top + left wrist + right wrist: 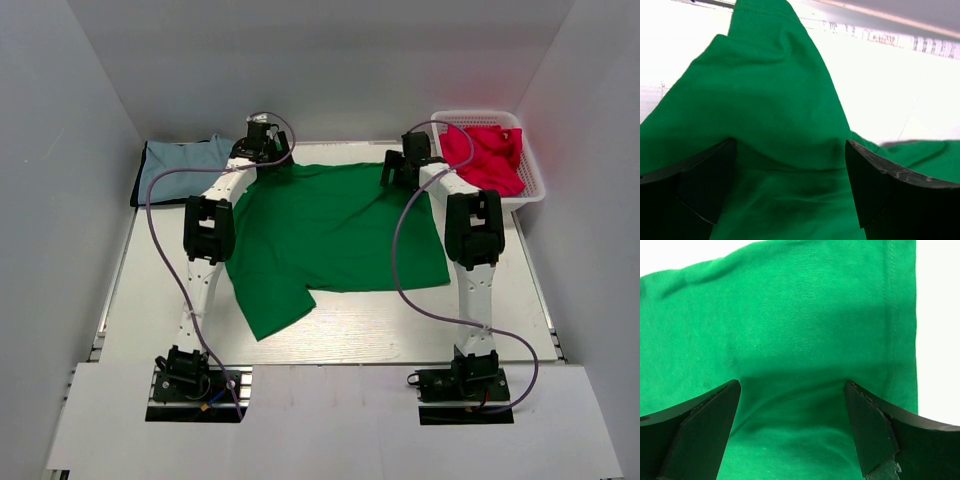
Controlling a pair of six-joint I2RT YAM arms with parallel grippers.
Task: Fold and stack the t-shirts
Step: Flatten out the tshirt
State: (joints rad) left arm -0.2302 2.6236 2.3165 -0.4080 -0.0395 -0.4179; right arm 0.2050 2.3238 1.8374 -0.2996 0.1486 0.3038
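Green shirt (330,230) spread; grey shirt (185,165) left; basket (478,115), apparently red shirts (487,155).

worktop (380,330): pale wood-look top
middle: green shirt (330,235), spread out pretty flat
far left corner: grey-blue shirt (180,165)
far right: white basket (537,180)

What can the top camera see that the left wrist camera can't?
Only the top view shows the grey-blue shirt, the red shirts in the white basket, and both arms. Only the left wrist view shows its own open jaws close up, and a raised crease running away from them. Both show the green shirt on the table.
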